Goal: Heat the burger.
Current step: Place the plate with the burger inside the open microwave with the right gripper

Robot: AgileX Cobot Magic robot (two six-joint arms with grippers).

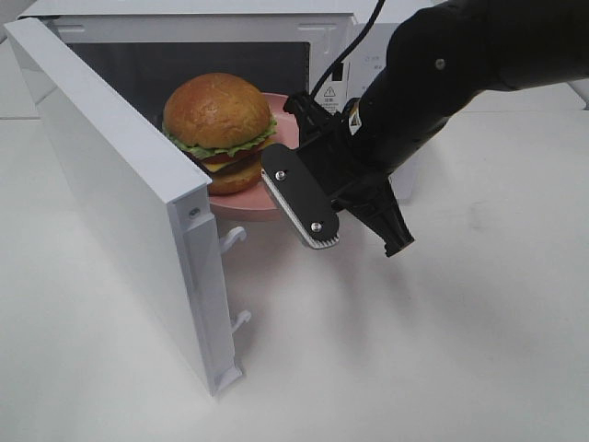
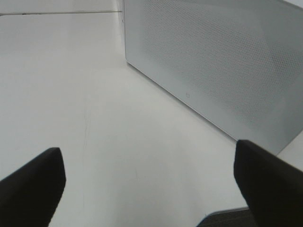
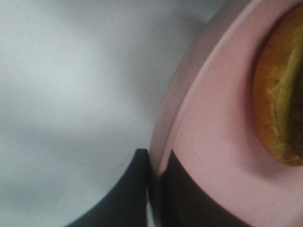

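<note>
Left pincer (image 2: 151,189): is standing wide open and gripping nothing, hanging over bare worktop (image 2: 94,118).
Microwave door (image 1: 110,175): is standing swung open, between the left pincer and the right one.
Burger (image 1: 219,124): is sitting on the pink plate (image 1: 241,208) in the microwave's (image 1: 230,11) mouth, just beyond the right pincer's tips.
Burger's look: is showing a glossy golden-brown domed bun, a green lettuce frill, cheese and a dark patty. It is standing tall and upright, and is narrower than its plate.
Right pincer (image 3: 156,165): is clamping shut on the pink plate's near rim, with both tips pinching the edge.
Risk, tipping: the plate is being held at one edge only, so any sag or twist is likely to be tilting the tall stack, and the bun could be sliding off.
Risk, catching: pushing the plate in low could be snagging it on the oven's sill, jolting the burger.
Risk, grip: a thin rim pinch could be slipping under the load.
</note>
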